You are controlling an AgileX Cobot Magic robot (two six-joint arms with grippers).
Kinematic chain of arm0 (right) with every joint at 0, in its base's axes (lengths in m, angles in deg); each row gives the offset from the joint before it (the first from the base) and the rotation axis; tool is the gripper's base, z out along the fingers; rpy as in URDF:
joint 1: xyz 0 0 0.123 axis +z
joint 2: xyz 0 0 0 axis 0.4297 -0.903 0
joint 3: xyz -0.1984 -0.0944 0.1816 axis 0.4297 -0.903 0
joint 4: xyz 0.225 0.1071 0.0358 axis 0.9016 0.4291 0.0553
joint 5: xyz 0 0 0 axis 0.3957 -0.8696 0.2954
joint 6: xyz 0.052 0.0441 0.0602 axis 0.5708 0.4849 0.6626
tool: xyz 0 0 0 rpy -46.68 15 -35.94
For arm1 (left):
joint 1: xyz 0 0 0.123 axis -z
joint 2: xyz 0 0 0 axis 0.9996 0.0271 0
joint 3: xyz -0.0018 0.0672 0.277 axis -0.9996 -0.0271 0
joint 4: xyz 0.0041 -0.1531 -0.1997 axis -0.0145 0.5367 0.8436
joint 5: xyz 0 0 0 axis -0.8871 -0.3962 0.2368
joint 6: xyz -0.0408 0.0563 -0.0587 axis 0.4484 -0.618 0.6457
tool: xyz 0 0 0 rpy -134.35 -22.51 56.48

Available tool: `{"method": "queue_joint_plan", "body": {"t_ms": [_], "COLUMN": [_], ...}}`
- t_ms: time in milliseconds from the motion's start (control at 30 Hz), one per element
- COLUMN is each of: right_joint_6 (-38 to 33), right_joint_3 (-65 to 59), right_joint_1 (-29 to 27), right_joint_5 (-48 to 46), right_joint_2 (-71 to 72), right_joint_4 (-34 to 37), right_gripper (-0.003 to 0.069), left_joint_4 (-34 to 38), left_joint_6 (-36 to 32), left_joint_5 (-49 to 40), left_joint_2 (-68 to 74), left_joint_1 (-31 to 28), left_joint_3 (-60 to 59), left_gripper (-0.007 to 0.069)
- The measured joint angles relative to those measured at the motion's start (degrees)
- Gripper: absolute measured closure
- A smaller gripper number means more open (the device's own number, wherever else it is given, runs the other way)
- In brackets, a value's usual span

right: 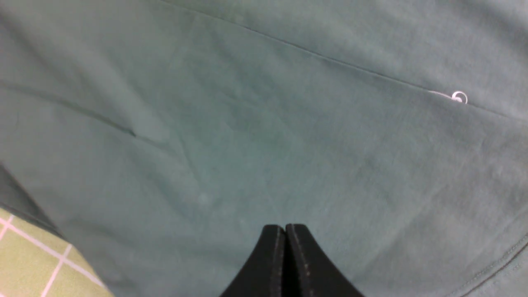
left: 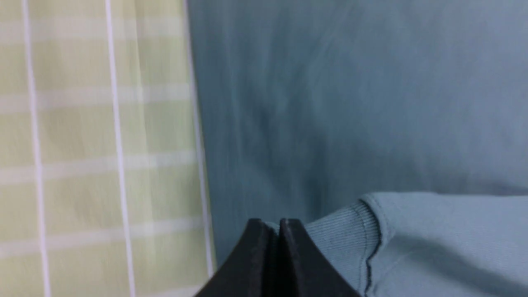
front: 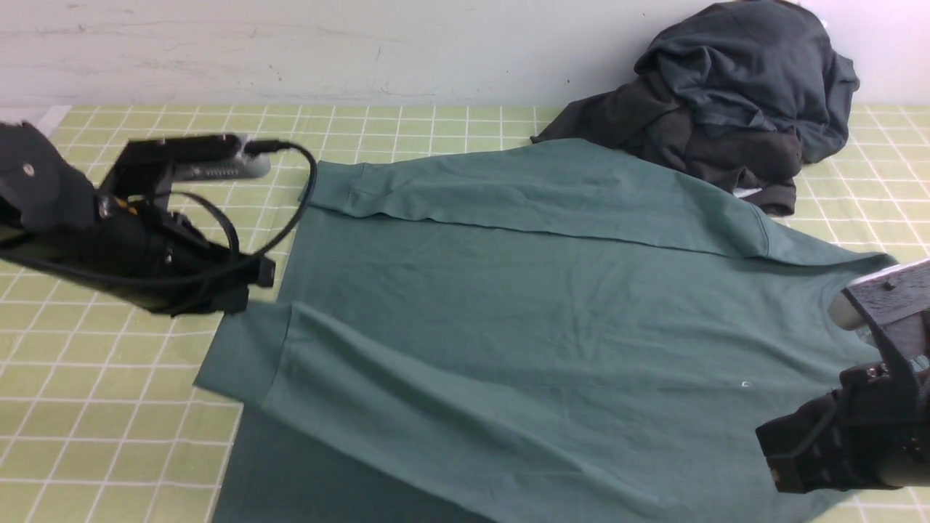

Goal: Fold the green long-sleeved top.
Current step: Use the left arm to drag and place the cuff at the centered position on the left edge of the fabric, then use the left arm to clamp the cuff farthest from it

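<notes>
Green top (front: 523, 305) lies flat, both sleeves (front: 436, 407) folded in; body folds not yet done. Left hand (left: 277, 226) clenched on a sleeve cuff; right hand (right: 284, 227) clenched, seemingly empty.

A muted teal-green cotton sweatshirt (right: 264, 144) fills nearly the whole view, lightly creased, with a thin straight line running slantwise across it. A tiny white logo (right: 459, 97) sits on that line. The black right gripper (right: 285, 229) has its jaws pressed together over the cloth; whether they touch it is unclear. A yellow-green gridded worktop (right: 24, 264) shows at one corner.
</notes>
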Motion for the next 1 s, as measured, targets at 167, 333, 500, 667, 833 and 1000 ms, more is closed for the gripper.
{"method": "queue_joint_plan", "body": {"t_ms": [167, 333, 500, 667, 833, 1000], "right_joint_6": [-1.2, -2.1, -2.3, -2.9, -4.7, -4.9], "right_joint_3": [0.0, 0.0, 0.0, 0.0, 0.0, 0.0], "right_joint_1": [0.0, 0.0, 0.0, 0.0, 0.0, 0.0], "right_joint_5": [0.0, 0.0, 0.0, 0.4, 1.4, 1.5], "right_joint_2": [0.0, 0.0, 0.0, 0.0, 0.0, 0.0], "right_joint_4": [0.0, 0.0, 0.0, 0.0, 0.0, 0.0], "right_gripper": [0.0669, 0.0669, 0.0669, 0.0669, 0.0669, 0.0669], "left_joint_4": [0.4, -1.0, -2.8, -4.8, -6.9, -11.5], "left_joint_6": [-1.0, -1.1, -0.6, 1.0, 2.8, 8.8], "left_joint_5": [0.1, -0.4, -5.3, -10.6, -11.7, -6.2], "left_joint_2": [3.6, 15.2, 27.2, 36.2, 44.9, 54.0], "left_joint_1": [0.0, 0.0, 0.0, 0.0, 0.0, 0.0], "left_joint_3": [7.5, 16.3, 28.1, 41.7, 55.8, 65.4], "left_gripper": [0.0615, 0.0615, 0.0604, 0.0508, 0.0326, 0.0225]}}
